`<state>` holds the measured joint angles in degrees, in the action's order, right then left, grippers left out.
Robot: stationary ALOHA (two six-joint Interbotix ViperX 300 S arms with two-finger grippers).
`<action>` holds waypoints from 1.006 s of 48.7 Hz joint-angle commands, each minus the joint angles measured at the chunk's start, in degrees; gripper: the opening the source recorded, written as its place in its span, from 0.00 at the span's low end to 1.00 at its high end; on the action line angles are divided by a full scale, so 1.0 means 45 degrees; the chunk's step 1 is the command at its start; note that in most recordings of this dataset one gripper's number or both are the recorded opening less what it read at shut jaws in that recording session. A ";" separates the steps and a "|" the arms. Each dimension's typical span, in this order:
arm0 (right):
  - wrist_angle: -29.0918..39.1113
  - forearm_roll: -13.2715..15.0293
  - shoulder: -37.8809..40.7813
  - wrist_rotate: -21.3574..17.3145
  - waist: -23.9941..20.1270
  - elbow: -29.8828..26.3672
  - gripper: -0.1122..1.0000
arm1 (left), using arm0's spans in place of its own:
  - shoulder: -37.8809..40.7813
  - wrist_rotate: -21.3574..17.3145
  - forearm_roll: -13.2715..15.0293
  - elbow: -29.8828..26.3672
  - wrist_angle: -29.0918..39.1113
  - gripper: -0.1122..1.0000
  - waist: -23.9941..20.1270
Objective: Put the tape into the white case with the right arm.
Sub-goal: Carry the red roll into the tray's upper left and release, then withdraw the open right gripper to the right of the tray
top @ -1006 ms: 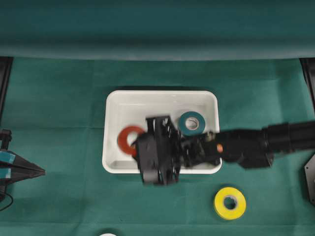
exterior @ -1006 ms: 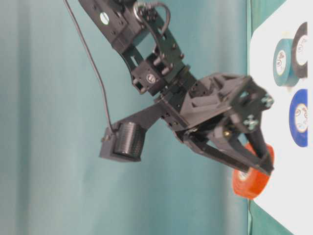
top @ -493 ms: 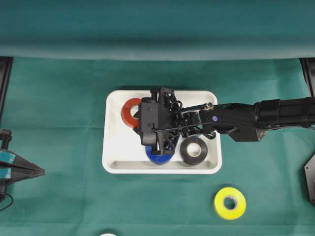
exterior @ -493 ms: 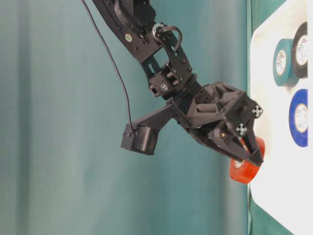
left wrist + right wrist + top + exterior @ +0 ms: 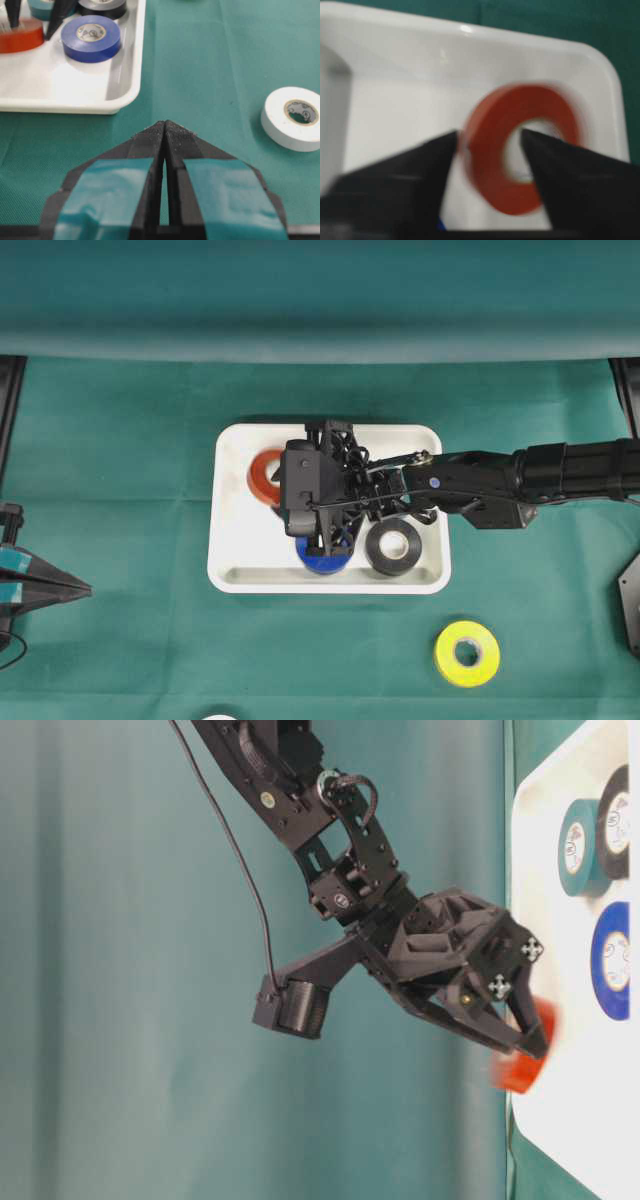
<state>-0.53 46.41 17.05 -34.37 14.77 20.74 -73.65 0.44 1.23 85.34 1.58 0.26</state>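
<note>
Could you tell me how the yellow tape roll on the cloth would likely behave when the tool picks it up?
The yellow tape roll lies flat, so it probably won't roll unless tipped onto its edge. It looks like a compact wound ring, likely stiff and fairly light. Its open core should let one finger go inside, though the smooth side might slip.

One view looks straight down; one sits sideways at table level; both wrist views share the white case (image 5: 228, 570).

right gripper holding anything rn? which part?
Cannot tell. The right gripper straddles one side of the red tape, one finger through its hole, but the roll is blurred, possibly just released. The left gripper holds nothing.
</note>
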 commanded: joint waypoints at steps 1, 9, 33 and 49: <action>-0.0059 0.0039 -0.0254 -0.0039 0.0020 -0.0332 0.37 | 0.0098 0.0020 0.0020 -0.0137 -0.0137 0.10 -0.0020; -0.0039 0.0039 -0.0254 -0.0039 0.0000 -0.0313 0.74 | 0.0098 0.0020 0.0020 -0.0137 -0.0137 0.10 -0.0039; 0.1406 0.0000 -0.2500 -0.0059 0.0000 0.2051 0.66 | 0.0098 0.0020 0.0020 -0.0137 -0.0117 0.10 -0.0039; 0.0625 -0.0039 -0.5313 -0.0078 0.0000 0.5547 0.66 | 0.0098 0.0020 0.0020 -0.0137 -0.0117 0.10 -0.0039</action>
<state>3.96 46.41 -3.25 -34.63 14.85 43.24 -73.65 0.44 1.23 85.43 1.58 0.18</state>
